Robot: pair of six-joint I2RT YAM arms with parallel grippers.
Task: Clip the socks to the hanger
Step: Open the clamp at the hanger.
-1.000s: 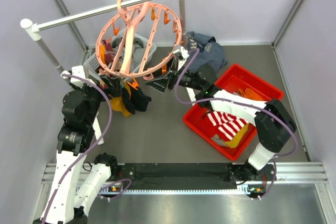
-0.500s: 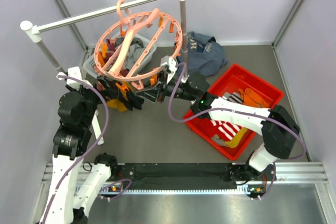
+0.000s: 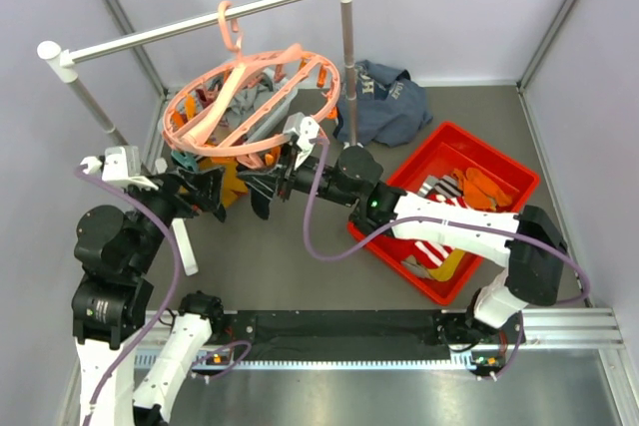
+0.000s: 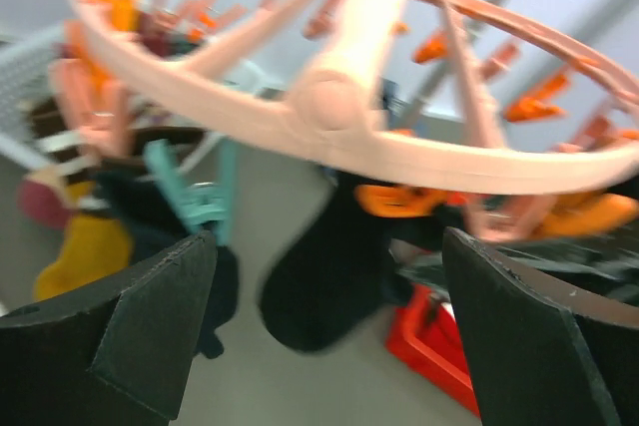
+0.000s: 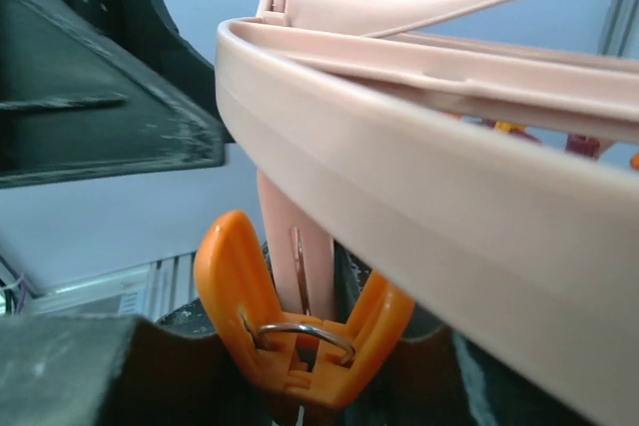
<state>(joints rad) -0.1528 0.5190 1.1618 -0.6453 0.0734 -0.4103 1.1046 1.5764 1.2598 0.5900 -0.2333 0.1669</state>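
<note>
Your left claw [image 4: 324, 246] stands open; right claw [image 3: 283, 182] state unclear. Lose the peg [image 5: 300, 346] and the hanger [image 5: 449, 177] swings away.

Overhead and close wrist views apparently share hanger [image 4: 334, 107].

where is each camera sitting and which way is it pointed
Top external: fixed high behind the arms, looking down on the hanger, rail and red bin; both arms show.
Left wrist: on the left arm, facing the hanger's hub and a dark sock; its open fingers frame the bottom.
Right wrist: on the right arm, close under the hanger's rim, at an orange peg between its fingers.
Shared: all three see the hanger.
</note>
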